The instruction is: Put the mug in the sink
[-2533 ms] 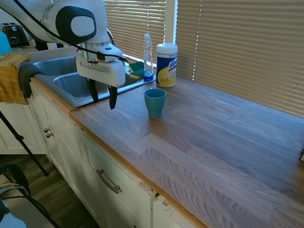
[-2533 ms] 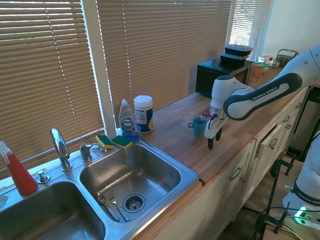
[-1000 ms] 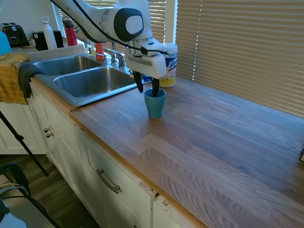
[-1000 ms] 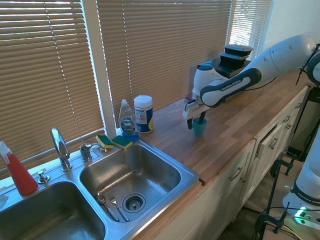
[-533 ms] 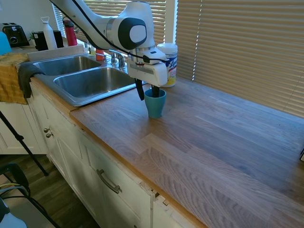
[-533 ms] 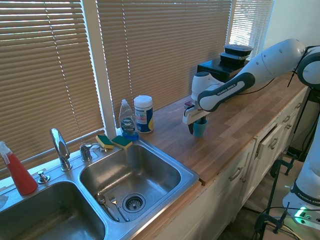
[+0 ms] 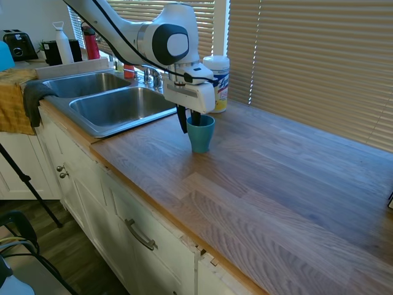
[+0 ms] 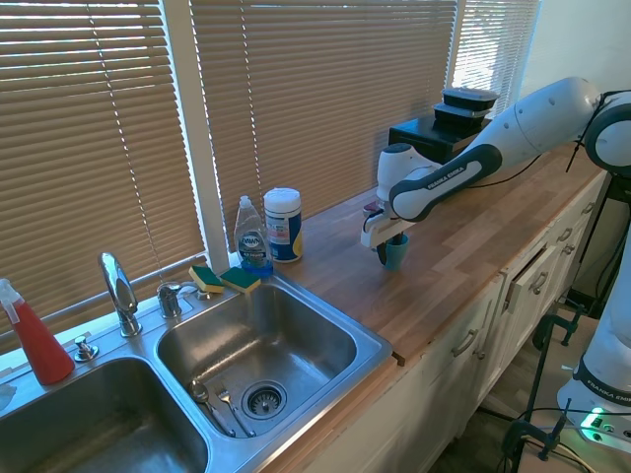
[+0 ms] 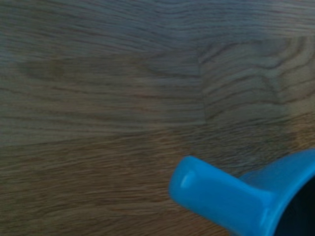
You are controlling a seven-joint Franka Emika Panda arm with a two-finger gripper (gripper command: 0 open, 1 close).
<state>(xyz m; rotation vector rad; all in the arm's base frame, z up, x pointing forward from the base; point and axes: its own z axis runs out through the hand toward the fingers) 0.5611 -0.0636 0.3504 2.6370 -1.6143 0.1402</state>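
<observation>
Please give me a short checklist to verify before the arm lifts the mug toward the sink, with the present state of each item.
1. Gripper placed at the mug rim, one finger inside and one outside: ok.
2. Fingers firmly shut on the rim: cannot tell.
3. Mug upright on the wooden counter: ok.
4. Wipes canister stands apart from the mug, behind it: ok.
5. Near basin of the sink has free room; only some cutlery lies near the drain: ok.
6. Mug contents: cannot tell.
</observation>
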